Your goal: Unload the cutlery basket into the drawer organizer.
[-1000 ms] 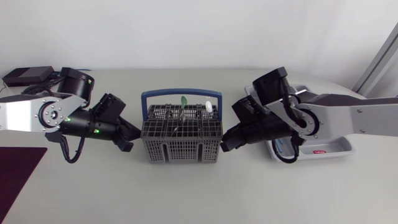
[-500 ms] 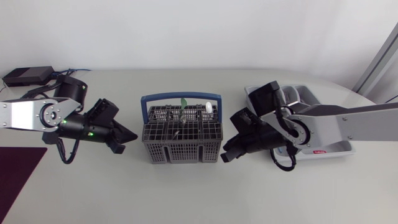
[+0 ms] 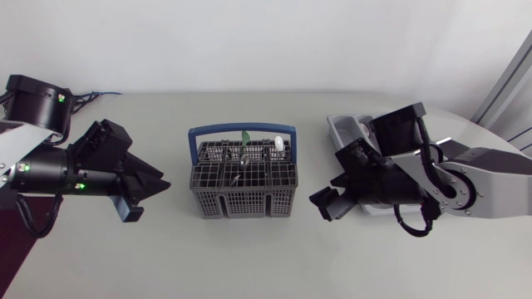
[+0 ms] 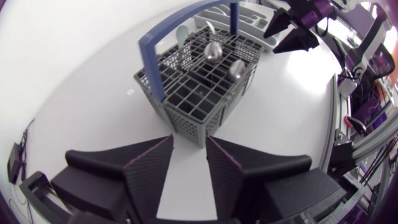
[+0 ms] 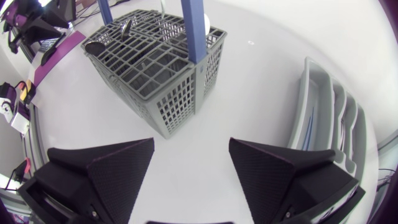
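Note:
The grey cutlery basket [image 3: 241, 189] with its blue handle [image 3: 241, 127] stands mid-table. A green-handled piece [image 3: 245, 135], a white-tipped piece [image 3: 279, 143] and spoons [image 4: 214, 51] stick up from its compartments. My left gripper [image 3: 151, 198] hovers left of the basket, open and empty; in its own view the fingers [image 4: 152, 165] point at the basket's corner [image 4: 199, 121]. My right gripper [image 3: 322, 203] hangs right of the basket, open wide and empty, fingers [image 5: 118, 165] spread before the basket [image 5: 155, 62]. The grey drawer organizer [image 3: 345, 124] lies behind the right arm, partly hidden.
The organizer's long compartments [image 5: 329, 118] lie beside my right gripper. The blue handle arches high over the basket's middle [image 5: 194, 28]. A strip of bare table separates each gripper from the basket.
Both arms have drawn back from the basket's sides, the left toward the left edge, the right toward the front right. Both grippers have gone from shut to open.

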`<state>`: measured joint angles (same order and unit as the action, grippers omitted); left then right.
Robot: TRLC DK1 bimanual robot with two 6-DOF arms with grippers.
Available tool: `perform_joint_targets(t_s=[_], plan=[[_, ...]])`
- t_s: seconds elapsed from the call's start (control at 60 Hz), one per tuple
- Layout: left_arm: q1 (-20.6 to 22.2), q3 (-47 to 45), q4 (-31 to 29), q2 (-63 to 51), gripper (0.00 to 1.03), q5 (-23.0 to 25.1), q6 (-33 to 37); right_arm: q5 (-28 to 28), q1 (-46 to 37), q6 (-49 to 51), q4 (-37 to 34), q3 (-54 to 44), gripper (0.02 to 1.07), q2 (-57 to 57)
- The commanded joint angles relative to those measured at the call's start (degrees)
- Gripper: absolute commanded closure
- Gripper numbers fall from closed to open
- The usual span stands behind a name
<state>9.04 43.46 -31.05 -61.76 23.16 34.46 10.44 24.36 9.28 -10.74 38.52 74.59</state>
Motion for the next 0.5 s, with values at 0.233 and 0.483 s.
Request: perform_joint_targets(t_s=[0.233,0.483], plan=[[30.6,9.71,-6.66,-1.17,0.14,-23.95,-16.18,-0.33,-0.63,0.13,-0.95,-3.45,0.08,-2.16],[39.74,17.53,-8.59,-12.42,0.14,-35.37,-23.82,-0.59,-0.54,-0.05,-1.12,-3.45,0.08,-3.13]])
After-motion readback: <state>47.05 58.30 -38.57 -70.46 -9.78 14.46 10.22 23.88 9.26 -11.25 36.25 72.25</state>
